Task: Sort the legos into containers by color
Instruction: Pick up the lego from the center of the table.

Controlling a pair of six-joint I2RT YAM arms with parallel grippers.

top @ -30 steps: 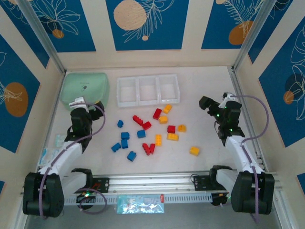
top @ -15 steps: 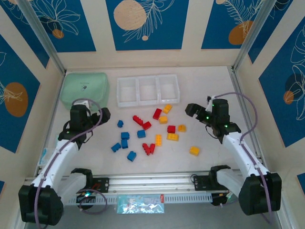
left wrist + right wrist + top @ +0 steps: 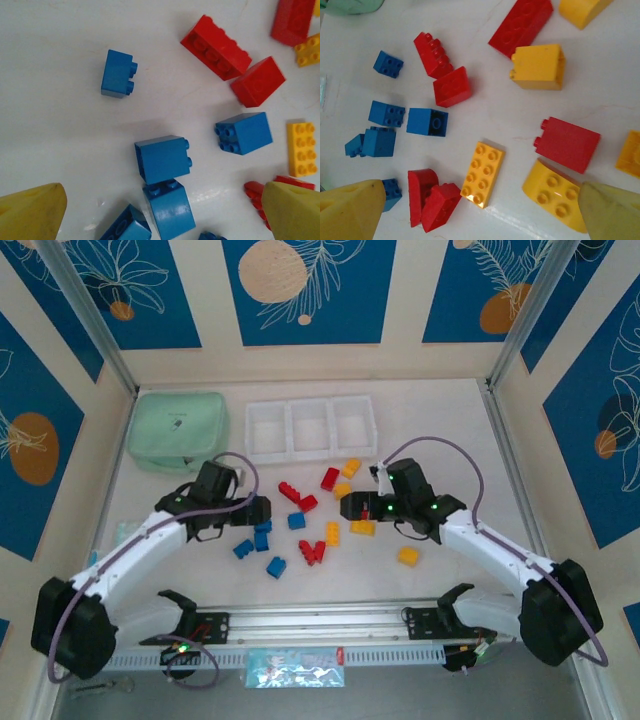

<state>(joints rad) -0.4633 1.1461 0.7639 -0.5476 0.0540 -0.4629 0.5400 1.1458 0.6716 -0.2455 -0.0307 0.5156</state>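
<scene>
Blue, red and yellow legos lie scattered on the white table in front of the containers, three joined white bins that hold nothing visible. My left gripper hovers open over the blue legos. In the left wrist view the left gripper has two touching blue bricks between its spread yellow fingertips. My right gripper is open above the middle of the pile. In its wrist view the right gripper straddles a flat yellow brick, a curved yellow one and two red pieces.
A mint-green zippered pouch lies left of the bins. One yellow brick sits apart at the right. Metal frame posts and patterned walls close in the table. A rail runs along the near edge.
Both arms have swung in from the table's sides to the middle and now reach over the bricks. Both grippers stayed open; no brick has moved.
</scene>
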